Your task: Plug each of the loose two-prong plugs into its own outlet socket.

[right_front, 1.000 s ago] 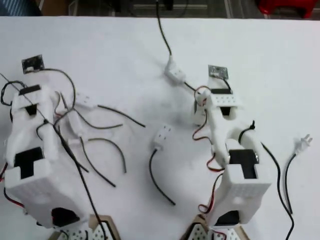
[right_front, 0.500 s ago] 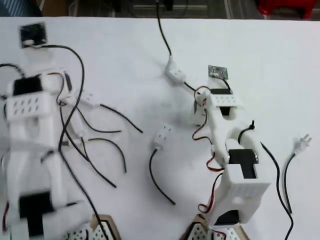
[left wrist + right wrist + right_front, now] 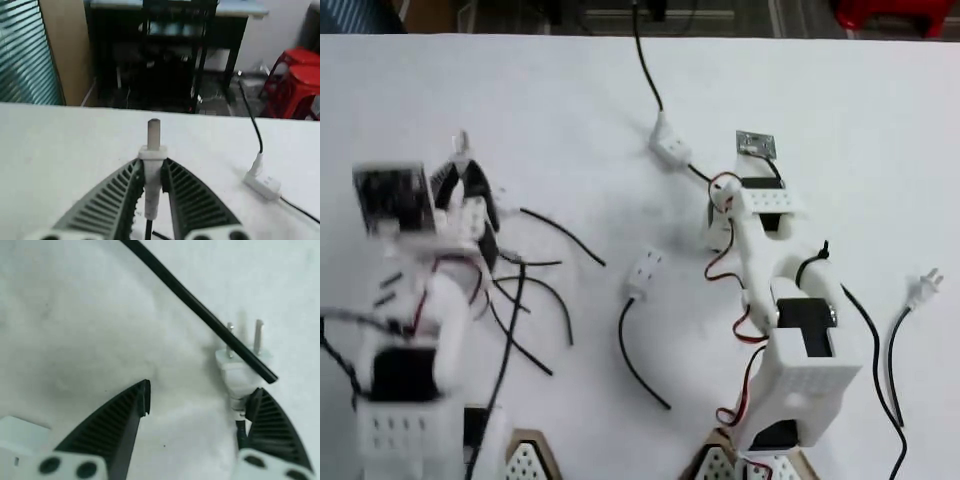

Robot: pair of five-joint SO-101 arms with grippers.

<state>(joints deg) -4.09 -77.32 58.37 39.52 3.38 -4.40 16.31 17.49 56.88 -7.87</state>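
Only one plugged so far, I think: left gripper [image 3: 152, 164] clenches two-prong plug [image 3: 151, 150], right gripper [image 3: 200, 395] released around second plug [image 3: 239, 367]; socket [image 3: 642, 272] at table [image 3: 820, 80] centre vacant.

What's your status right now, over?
Left gripper shut on a plug, held above table. Right gripper open over second plug. Black cable crosses that plug.
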